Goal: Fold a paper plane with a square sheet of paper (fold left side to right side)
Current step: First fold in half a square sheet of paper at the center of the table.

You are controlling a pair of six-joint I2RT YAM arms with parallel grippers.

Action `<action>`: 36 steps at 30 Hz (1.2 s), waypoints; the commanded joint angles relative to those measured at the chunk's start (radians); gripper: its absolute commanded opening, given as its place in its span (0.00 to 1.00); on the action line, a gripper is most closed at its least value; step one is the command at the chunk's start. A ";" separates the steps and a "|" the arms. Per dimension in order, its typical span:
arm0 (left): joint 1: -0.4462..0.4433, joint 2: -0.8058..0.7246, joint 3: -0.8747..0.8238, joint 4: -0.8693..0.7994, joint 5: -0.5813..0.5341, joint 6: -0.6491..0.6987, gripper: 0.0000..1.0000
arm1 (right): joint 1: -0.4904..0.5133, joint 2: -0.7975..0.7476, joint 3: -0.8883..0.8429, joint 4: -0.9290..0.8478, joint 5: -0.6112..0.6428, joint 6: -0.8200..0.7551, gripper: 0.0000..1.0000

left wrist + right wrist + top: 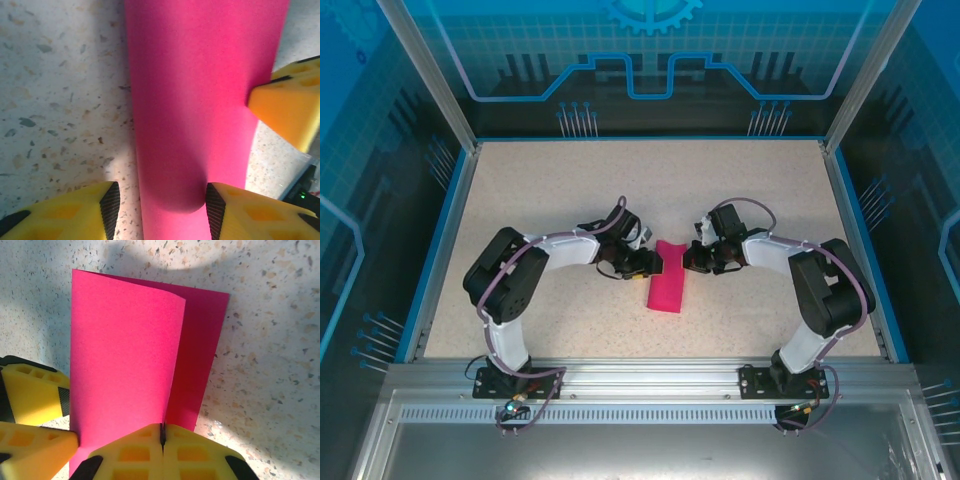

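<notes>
Right gripper [162, 440] pinches the sheet [120, 355] flap; left gripper [163, 210] jaws apart, astride it.
Sheet is likely light, limp and easily creased; grip the free edge.

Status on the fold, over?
Left gripper open, straddling paper. Right gripper shut on its loose edge. Fold rounded, flap bowed, uncreased. Nothing blocking.

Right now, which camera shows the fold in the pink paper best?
The right wrist view: the pink paper shows both layers, the top one curling up. The left wrist view gives a close-up of its rounded fold; the top view, a small strip.
</notes>
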 commanded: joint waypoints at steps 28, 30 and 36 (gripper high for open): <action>-0.058 0.106 0.082 -0.135 -0.136 0.006 0.48 | -0.048 -0.291 -0.070 -0.118 0.295 -0.040 0.60; -0.058 0.111 0.087 -0.143 -0.136 0.010 0.48 | -0.050 -0.290 -0.068 -0.120 0.293 -0.040 0.60; -0.062 0.122 0.104 -0.176 -0.148 0.028 0.48 | -0.050 -0.290 -0.066 -0.122 0.293 -0.042 0.61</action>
